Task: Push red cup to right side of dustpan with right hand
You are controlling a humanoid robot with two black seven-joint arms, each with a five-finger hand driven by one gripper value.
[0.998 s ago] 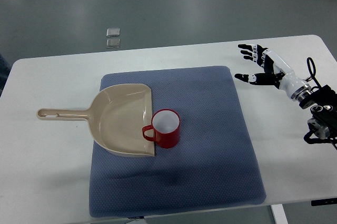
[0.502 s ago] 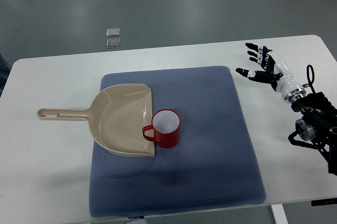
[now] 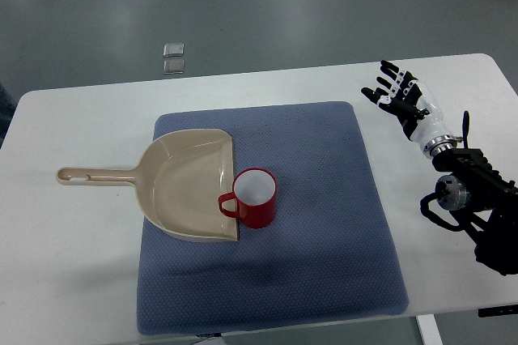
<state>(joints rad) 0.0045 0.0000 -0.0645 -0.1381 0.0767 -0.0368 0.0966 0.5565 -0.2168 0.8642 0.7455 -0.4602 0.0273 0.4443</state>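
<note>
Our right hand (image 3: 402,95) hovers with fingers spread, well off the mat (image 3: 348,223). The red cup (image 3: 256,197) already touches the dustpan (image 3: 188,185)'s right edge, so we'd nudge gently, if at all.

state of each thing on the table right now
red cup: upright, empty, on the mat, handle against the dustpan's open edge
dustpan: lying flat, empty, handle pointing left off the mat
mat: spread flat on the table
right hand: open, fingers spread, holding nothing, apart from the cup
</note>
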